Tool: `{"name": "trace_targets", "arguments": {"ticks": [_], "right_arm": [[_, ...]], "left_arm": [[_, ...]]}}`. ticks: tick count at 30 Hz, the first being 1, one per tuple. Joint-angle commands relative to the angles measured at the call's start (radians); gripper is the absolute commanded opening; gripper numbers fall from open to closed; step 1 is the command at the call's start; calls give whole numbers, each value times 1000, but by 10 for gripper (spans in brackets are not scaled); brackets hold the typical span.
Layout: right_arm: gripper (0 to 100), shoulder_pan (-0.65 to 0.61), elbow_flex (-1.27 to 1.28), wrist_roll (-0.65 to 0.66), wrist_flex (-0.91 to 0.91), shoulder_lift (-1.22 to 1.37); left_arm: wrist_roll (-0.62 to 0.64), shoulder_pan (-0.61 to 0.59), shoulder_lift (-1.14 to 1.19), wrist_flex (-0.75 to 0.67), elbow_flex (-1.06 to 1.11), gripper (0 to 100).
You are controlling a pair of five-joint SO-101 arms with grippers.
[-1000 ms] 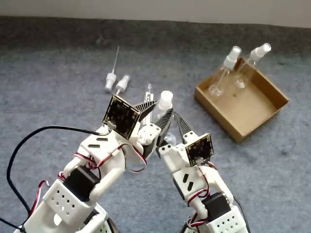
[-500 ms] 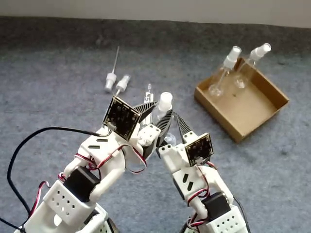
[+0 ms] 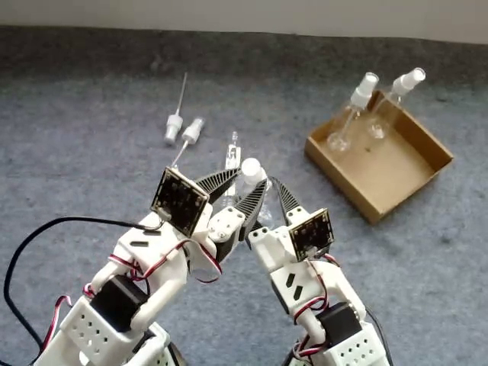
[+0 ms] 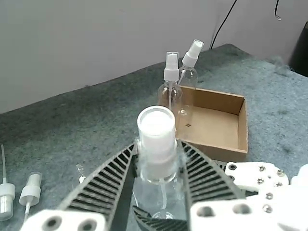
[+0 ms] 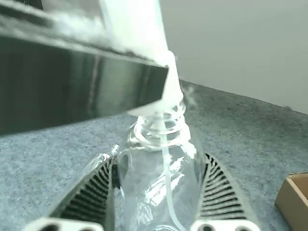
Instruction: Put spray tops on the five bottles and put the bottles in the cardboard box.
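**Capping under way, mid-scene**

Left gripper [image 4: 157, 145] pinches the spray top [image 4: 155, 126] at its collar, tube down the neck. Right gripper [image 5: 160, 162] clamps the clear bottle [image 5: 161, 185] mid-body. Probably light, slick, thin plastic, so grip gently. Cardboard box [image 3: 396, 164] sits far right.

- Grey carpet-like cover on the table [image 3: 99, 191], with a darker band along the far edge.
- Towards the far left lies a loose spray top [image 3: 174, 126] on its side, its thin tube pointing away.
- Just beside it is a second spray top [image 3: 193, 131], tube angled the other way (the two heads look nearly touching).
- A small clear piece [image 3: 232, 145] lies near them, too small to make out.
- The cardboard box [image 3: 339, 183] sits flat out to the right, well apart from the tops.
- A black cable [image 3: 61, 221] curves across the near left.
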Motion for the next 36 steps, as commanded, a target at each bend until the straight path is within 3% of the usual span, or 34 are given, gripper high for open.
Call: {"name": "trace_targets", "arguments": {"ticks": [1,7,10,20,24,36], "right_arm": [[80,-1,94,-5,1,-19],[80,-1,94,0,1,-19],[80,-1,94,100,1,-19],[80,-1,94,140,1,-19],[80,-5,96,230,1,-19],[80,-7,102,249,1,-19]], "left_arm": [[6,19,-5,14,16,5],[-68,18,-5,15,7,5],[-100,12,-5,15,5,5],[-100,13,-5,35,-50,5],[-100,13,-5,40,-51,5],[-100,15,-5,41,-45,6]]}}
